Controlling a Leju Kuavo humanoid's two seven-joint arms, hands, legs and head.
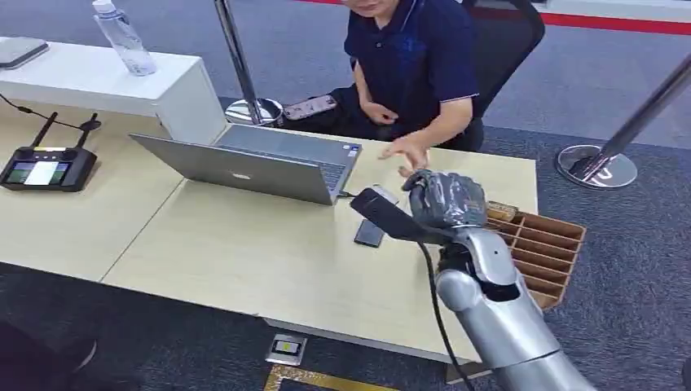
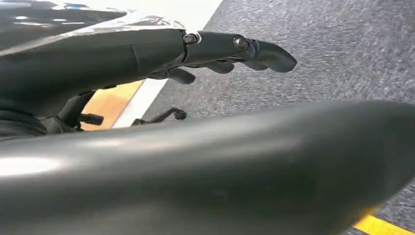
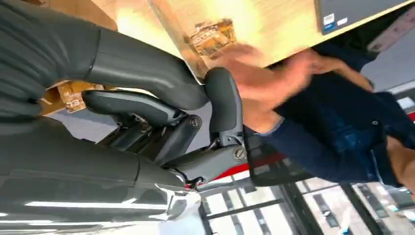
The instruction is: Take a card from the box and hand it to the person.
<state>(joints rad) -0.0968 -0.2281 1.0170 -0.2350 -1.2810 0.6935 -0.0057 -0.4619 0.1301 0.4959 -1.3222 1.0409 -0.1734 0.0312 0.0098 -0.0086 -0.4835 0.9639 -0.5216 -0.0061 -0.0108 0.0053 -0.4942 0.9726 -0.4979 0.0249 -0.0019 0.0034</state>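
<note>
Right hand [image 1: 444, 198]: grey, ribbed cover over the back, raised above the far right part of the table, on a smooth silver arm. In the right wrist view its dark fingers [image 3: 222, 100] curl toward the thick thumb; whether a card is pinched there cannot be told, as the view is blurred.

Person's hand [image 1: 407, 151]: blurred, fingers spread, just beyond the right hand, reaching from a navy sleeve.

Card box [image 1: 547, 245]: brown, slotted by thin dividers, at the table's right edge, just beside the silver arm.

Table [image 1: 244, 252]: pale wood-grain top.

Laptop [image 1: 253, 167]: grey metal, open, left of the hand.

Left hand [image 2: 230, 51]: glossy black fingers, slightly bent and apart, holding nothing, over grey carpet.
</note>
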